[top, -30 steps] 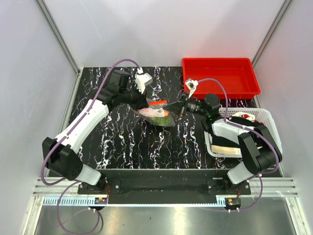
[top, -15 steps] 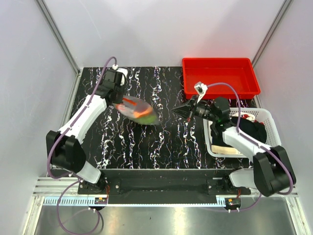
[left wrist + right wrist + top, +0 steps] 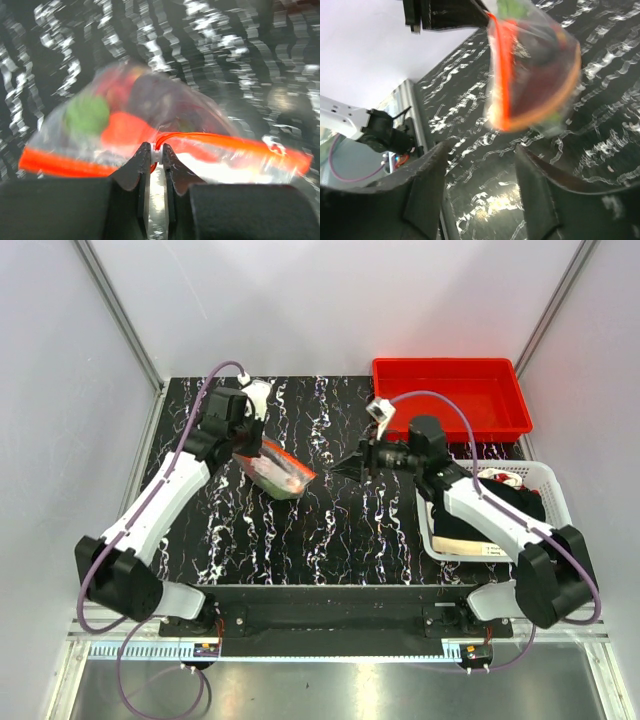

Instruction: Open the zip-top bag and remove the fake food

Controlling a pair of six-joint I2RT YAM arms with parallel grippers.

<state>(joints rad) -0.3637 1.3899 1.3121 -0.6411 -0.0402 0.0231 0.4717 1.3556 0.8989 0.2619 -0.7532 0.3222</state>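
The zip-top bag (image 3: 280, 469) hangs clear of the table at the left-centre, its orange-red zip strip (image 3: 250, 148) uppermost. My left gripper (image 3: 156, 151) is shut on the white slider at that strip. Through the clear plastic the fake food shows blurred: a green piece (image 3: 87, 114), an orange piece (image 3: 125, 131) and a dark purple piece (image 3: 152, 95). My right gripper (image 3: 347, 468) stands open to the right of the bag, apart from it, with nothing between its fingers (image 3: 427, 172). In the right wrist view the bag (image 3: 535, 75) dangles from the left fingers above the marbled table.
A red bin (image 3: 450, 420) sits at the back right. A white mesh basket (image 3: 555, 490) with dark items stands at the right edge, under the right forearm. The tabletop (image 3: 330, 530) is black with white marbling.
The left arm has carried the bag leftward from the table's middle and it still swings. The right gripper has opened.
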